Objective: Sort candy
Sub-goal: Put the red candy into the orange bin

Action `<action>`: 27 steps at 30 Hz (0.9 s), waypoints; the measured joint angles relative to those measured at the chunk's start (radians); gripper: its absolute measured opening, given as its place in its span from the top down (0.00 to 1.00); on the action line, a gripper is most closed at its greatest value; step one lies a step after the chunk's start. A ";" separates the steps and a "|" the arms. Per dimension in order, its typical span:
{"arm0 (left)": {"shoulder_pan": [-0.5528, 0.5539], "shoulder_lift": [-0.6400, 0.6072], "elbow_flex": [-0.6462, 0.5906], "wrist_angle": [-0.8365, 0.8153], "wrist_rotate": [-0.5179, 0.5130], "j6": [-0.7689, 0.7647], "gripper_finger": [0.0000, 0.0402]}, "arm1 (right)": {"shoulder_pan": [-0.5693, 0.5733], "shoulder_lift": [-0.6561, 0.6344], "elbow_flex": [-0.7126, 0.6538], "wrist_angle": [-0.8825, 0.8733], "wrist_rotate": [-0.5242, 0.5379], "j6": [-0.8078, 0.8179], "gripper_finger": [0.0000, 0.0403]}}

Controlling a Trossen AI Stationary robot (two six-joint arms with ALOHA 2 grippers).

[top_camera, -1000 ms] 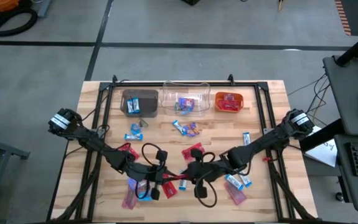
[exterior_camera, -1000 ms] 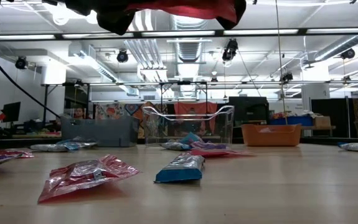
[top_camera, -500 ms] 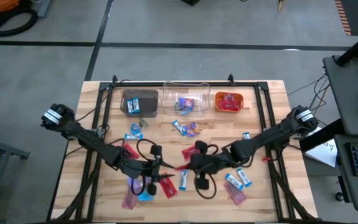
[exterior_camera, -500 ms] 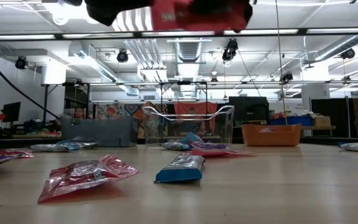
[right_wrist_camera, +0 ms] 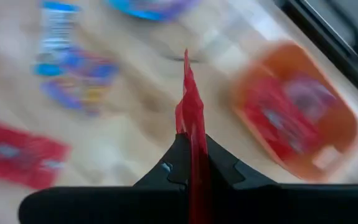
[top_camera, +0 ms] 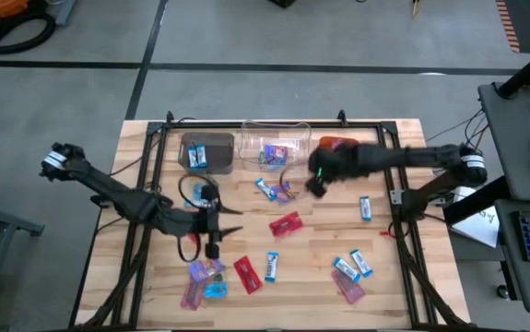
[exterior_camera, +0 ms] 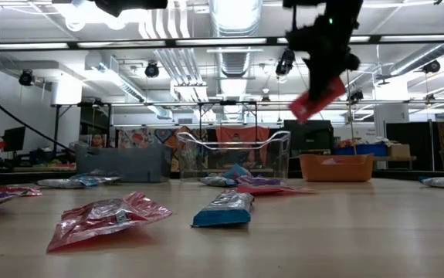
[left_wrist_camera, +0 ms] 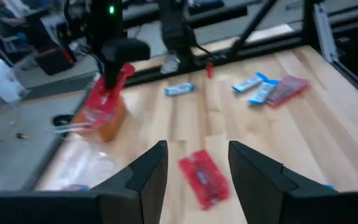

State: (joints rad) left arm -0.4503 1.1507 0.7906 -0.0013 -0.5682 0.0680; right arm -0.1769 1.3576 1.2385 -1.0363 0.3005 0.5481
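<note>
1. Nearest along the front of the table (top_camera: 403, 277), loose sweets lie scattered: a purple-and-blue cluster (top_camera: 202, 281) at front left, a red wrapped candy (top_camera: 247, 274), a small blue-and-white one (top_camera: 271, 266), and a blue pair with a pink one (top_camera: 350, 274) at front right. No printing on any wrapper can be read.
2. The left gripper (top_camera: 217, 224) hovers over the left-centre of the table, fingers (left_wrist_camera: 146, 174) spread apart with nothing between them. Its wrist view looks down on a red candy (left_wrist_camera: 205, 177) lying flat on the wood.
3. Mid-table lie another red candy (top_camera: 286, 224), a mixed blue-purple group (top_camera: 276, 190) and a lone blue sweet (top_camera: 365, 207).
4. The right gripper (top_camera: 318, 180) is raised just in front of the orange bin (top_camera: 338, 150), jaws pinched shut on a red sweet (right_wrist_camera: 190, 134). The low view shows that sweet (exterior_camera: 318, 99) dangling high above the table, tilted; the overhead view hides it.
5. Along the far edge stand the dark grey bin (top_camera: 206, 152), the clear bin (top_camera: 275, 147) holding blue-purple candy, and the orange bin with red ones inside.
</note>
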 joint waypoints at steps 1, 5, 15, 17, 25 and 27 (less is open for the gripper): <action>0.012 -0.018 0.000 -0.006 0.000 0.015 0.62 | -0.058 -0.012 0.000 -0.020 -0.030 -0.005 0.97; 0.071 -0.081 0.000 -0.009 0.000 0.072 0.62 | -0.294 -0.030 -0.003 -0.035 -0.210 -0.065 0.97; 0.166 -0.172 0.000 -0.053 0.000 0.103 0.62 | -0.582 0.091 -0.013 -0.019 -0.427 -0.232 0.97; 0.170 -0.180 0.000 -0.060 0.000 0.103 0.62 | -0.589 0.121 -0.013 -0.002 -0.458 -0.254 0.97; 0.171 -0.199 -0.001 -0.089 -0.001 0.103 0.62 | -0.590 0.210 -0.013 0.056 -0.458 -0.323 0.97; 0.172 -0.201 -0.001 -0.090 -0.002 0.103 0.62 | -0.590 0.219 -0.012 0.068 -0.458 -0.325 0.97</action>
State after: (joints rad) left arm -0.2787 0.9501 0.7895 -0.0917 -0.5706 0.1715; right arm -0.7666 1.5765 1.2264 -0.9680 -0.1574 0.2234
